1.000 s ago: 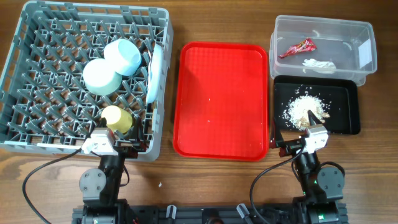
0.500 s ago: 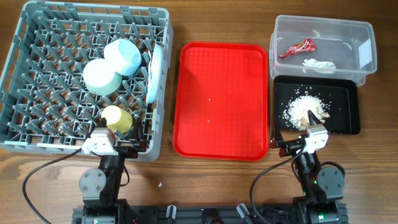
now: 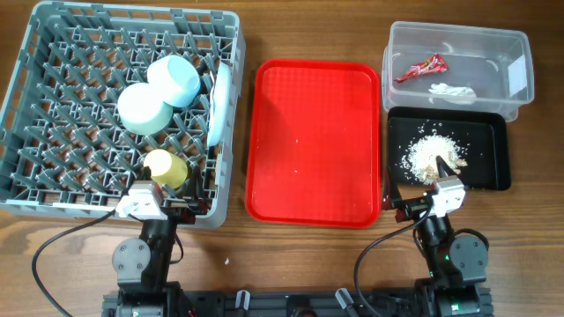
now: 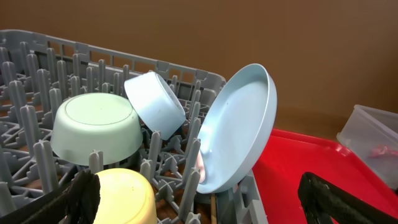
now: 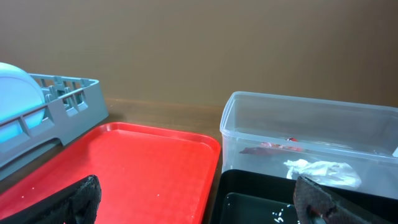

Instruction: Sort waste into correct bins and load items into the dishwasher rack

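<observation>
The grey dishwasher rack (image 3: 53, 106) holds two pale blue bowls (image 3: 143, 108) (image 3: 174, 79), a pale blue plate (image 3: 218, 104) on edge, and a yellow-green cup (image 3: 166, 167). They also show in the left wrist view: bowls (image 4: 93, 127) (image 4: 155, 102), plate (image 4: 239, 127), and cup. The clear tub (image 3: 520, 53) holds the red wrapper (image 3: 421, 68) and white napkin (image 3: 452, 91). The black tray (image 3: 493, 167) holds beige scraps (image 3: 429, 154). My left gripper (image 4: 199, 211) and right gripper (image 5: 199, 205) are open and empty at the table's front. The fork is hidden.
A red flat serving tray (image 3: 313, 141) lies between the rack and the bins, with only a few crumbs on it. It shows in the right wrist view (image 5: 124, 168) too. Cables run along the front edge of the wooden table.
</observation>
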You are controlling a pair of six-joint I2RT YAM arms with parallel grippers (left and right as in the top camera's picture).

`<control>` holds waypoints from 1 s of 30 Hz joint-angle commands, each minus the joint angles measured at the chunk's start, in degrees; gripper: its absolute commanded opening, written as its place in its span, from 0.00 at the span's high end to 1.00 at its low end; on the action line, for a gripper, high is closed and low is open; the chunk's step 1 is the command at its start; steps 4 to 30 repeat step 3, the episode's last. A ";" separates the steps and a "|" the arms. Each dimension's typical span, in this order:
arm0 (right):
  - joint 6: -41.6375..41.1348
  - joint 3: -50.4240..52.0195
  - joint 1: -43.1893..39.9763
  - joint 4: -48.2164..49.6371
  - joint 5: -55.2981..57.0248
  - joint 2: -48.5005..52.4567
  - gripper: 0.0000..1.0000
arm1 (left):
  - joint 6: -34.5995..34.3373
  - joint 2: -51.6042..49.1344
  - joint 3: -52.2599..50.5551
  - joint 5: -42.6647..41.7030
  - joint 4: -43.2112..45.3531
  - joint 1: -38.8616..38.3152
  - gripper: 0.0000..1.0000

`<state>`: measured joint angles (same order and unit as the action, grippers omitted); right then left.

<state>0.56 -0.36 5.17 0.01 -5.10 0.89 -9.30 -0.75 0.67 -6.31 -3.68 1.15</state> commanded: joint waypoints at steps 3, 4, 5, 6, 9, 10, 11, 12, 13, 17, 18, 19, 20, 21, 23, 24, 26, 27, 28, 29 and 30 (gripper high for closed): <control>0.09 0.07 -0.15 0.31 -0.70 -0.61 0.00 | -0.13 0.44 -0.35 -0.70 -0.17 0.31 0.00; 0.09 0.07 -0.15 0.31 -0.70 -0.61 0.00 | -0.13 0.44 -0.35 -0.70 -0.17 0.31 0.00; 0.09 0.07 -0.15 0.31 -0.70 -0.61 0.00 | -0.13 0.44 -0.35 -0.70 -0.17 0.31 0.00; 0.09 0.07 -0.15 0.31 -0.70 -0.61 0.00 | -0.13 0.44 -0.35 -0.70 -0.17 0.31 0.00; 0.09 0.07 -0.15 0.31 -0.70 -0.61 0.00 | -0.13 0.44 -0.35 -0.70 -0.17 0.31 0.00; 0.09 0.07 -0.15 0.31 -0.70 -0.61 0.00 | -0.13 0.44 -0.35 -0.70 -0.17 0.31 0.00; 0.09 0.07 -0.15 0.31 -0.70 -0.61 0.00 | -0.13 0.44 -0.35 -0.70 -0.17 0.31 0.00; 0.09 0.07 -0.15 0.31 -0.70 -0.61 0.00 | -0.13 0.44 -0.35 -0.70 -0.17 0.31 0.00; 0.09 0.07 -0.15 0.31 -0.70 -0.61 0.00 | -0.13 0.44 -0.35 -0.70 -0.17 0.31 0.00; 0.09 0.07 -0.15 0.31 -0.70 -0.61 0.00 | -0.13 0.44 -0.35 -0.70 -0.17 0.31 0.00; 0.09 0.07 -0.15 0.31 -0.70 -0.61 0.00 | -0.13 0.44 -0.35 -0.70 -0.17 0.31 0.00; 0.09 0.07 -0.15 0.31 -0.70 -0.61 0.00 | -0.13 0.44 -0.35 -0.70 -0.17 0.31 0.00; 0.09 0.07 -0.15 0.31 -0.70 -0.61 0.00 | -0.13 0.44 -0.35 -0.70 -0.17 0.31 0.00; 0.09 0.07 -0.15 0.31 -0.70 -0.61 0.00 | -0.13 0.44 -0.35 -0.70 -0.17 0.31 0.00; 0.09 0.07 -0.15 0.31 -0.70 -0.61 0.00 | -0.13 0.44 -0.35 -0.70 -0.17 0.31 0.00; 0.09 0.07 -0.15 0.31 -0.70 -0.61 0.00 | -0.13 0.44 -0.35 -0.70 -0.17 0.31 0.00; 0.09 0.07 -0.15 0.31 -0.70 -0.61 0.00 | -0.13 0.44 -0.35 -0.70 -0.17 0.31 0.00; 0.09 0.07 -0.15 0.31 -0.70 -0.61 0.00 | -0.13 0.44 -0.35 -0.70 -0.17 0.31 0.00; 0.09 0.07 -0.15 0.31 -0.70 -0.61 0.00 | -0.13 0.44 -0.35 -0.70 -0.17 0.31 0.00; 0.09 0.07 -0.15 0.31 -0.70 -0.61 0.00 | -0.13 0.44 -0.35 -0.70 -0.17 0.31 0.00; 0.09 0.07 -0.15 0.31 -0.70 -0.61 0.00 | -0.13 0.44 -0.35 -0.70 -0.17 0.31 0.00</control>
